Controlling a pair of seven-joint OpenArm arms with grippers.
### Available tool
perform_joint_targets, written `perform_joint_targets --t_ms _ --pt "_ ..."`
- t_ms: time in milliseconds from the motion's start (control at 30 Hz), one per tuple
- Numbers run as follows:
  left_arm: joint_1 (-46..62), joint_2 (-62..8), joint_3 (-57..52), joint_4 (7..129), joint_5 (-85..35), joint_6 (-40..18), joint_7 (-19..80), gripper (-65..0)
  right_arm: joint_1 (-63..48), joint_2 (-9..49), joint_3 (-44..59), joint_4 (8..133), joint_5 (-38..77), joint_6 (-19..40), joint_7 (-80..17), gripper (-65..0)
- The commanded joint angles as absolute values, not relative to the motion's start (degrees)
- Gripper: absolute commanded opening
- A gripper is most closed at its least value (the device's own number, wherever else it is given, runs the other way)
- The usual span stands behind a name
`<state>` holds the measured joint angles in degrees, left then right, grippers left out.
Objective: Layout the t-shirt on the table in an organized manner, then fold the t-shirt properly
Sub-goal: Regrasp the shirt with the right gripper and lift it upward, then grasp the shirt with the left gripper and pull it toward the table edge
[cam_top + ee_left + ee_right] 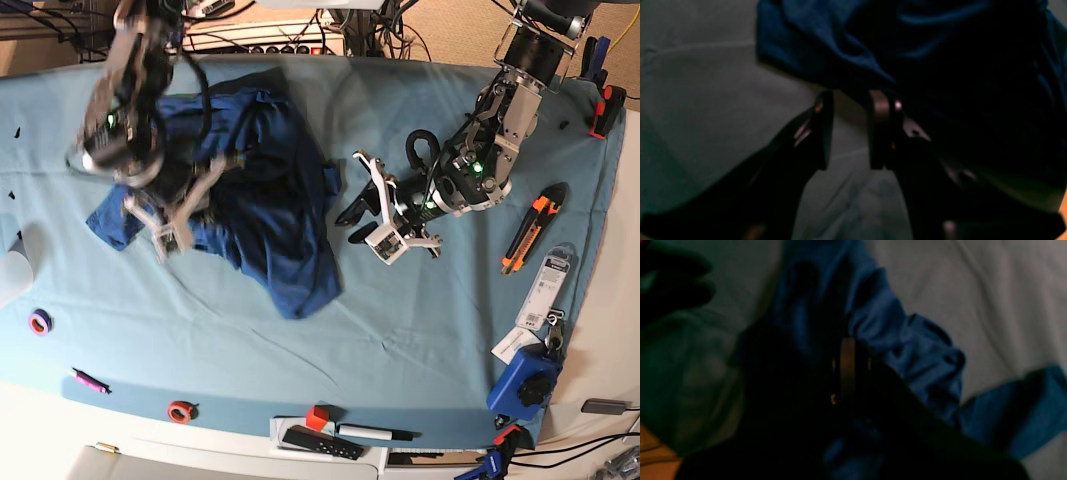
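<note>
The dark navy t-shirt [280, 200] lies crumpled on the left half of the teal-covered table [400, 330]. My right gripper [160, 235] is at its left part. In the right wrist view the right gripper [848, 340] is shut, its tips in the air above the t-shirt [900, 326]. My left gripper [352, 225] hovers at the shirt's right edge. In the left wrist view the left gripper [853, 96] is open, with bare table [706, 83] between its fingers and its tips in the air near the hem of the t-shirt [840, 40].
An orange utility knife [528, 232], a packaged item [545, 290] and a blue device [525, 385] lie at the right side. A purple tape ring [40, 322], a pink marker [88, 380], a red ring [180, 410] and a remote [320, 440] line the front edge.
</note>
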<state>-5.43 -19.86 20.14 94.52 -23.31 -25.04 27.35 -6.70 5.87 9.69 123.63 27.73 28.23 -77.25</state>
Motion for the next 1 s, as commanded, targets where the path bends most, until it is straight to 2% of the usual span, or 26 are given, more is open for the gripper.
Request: perform_joint_targets --t_ms 0,167,400,433,533,700,833,967 --pt "-6.52 -19.99 19.86 95.46 -23.99 -25.06 25.89 -46.3 -7.73 6.37 9.87 126.87 28.49 28.42 -76.25 -65.0" --pt "-6.52 -19.99 19.86 95.46 -23.99 -25.08 25.91 -46.3 -15.73 6.35 9.87 133.84 28.67 28.42 -76.82 -65.0" --pt "-6.87 -19.77 19.88 95.46 -23.92 -24.99 25.21 -46.2 -23.42 6.35 9.8 134.26 29.12 28.45 -78.02 -65.0" --pt "-7.2 -19.55 19.9 95.42 -23.9 -24.91 25.19 -45.4 -23.86 6.33 9.8 134.26 29.12 28.45 -78.0 -65.0" --pt "-9.43 -17.87 20.14 93.69 -23.73 -23.24 25.32 -36.9 -23.99 6.35 9.8 134.26 29.26 28.45 -77.84 -65.0" --pt "-14.59 -13.43 20.14 86.13 -29.28 -23.29 27.99 -34.9 -23.97 6.35 9.8 134.26 32.18 28.49 -77.38 -65.0" --pt "-19.53 -9.15 20.14 76.6 -36.29 -26.09 33.67 -34.9 -23.97 6.35 9.8 134.26 32.34 28.51 -77.38 -65.0" --pt "-24.64 -5.69 20.14 67.07 -40.71 -27.9 35.2 -34.9 -23.99 6.35 9.8 134.26 32.34 28.49 -77.38 -65.0"
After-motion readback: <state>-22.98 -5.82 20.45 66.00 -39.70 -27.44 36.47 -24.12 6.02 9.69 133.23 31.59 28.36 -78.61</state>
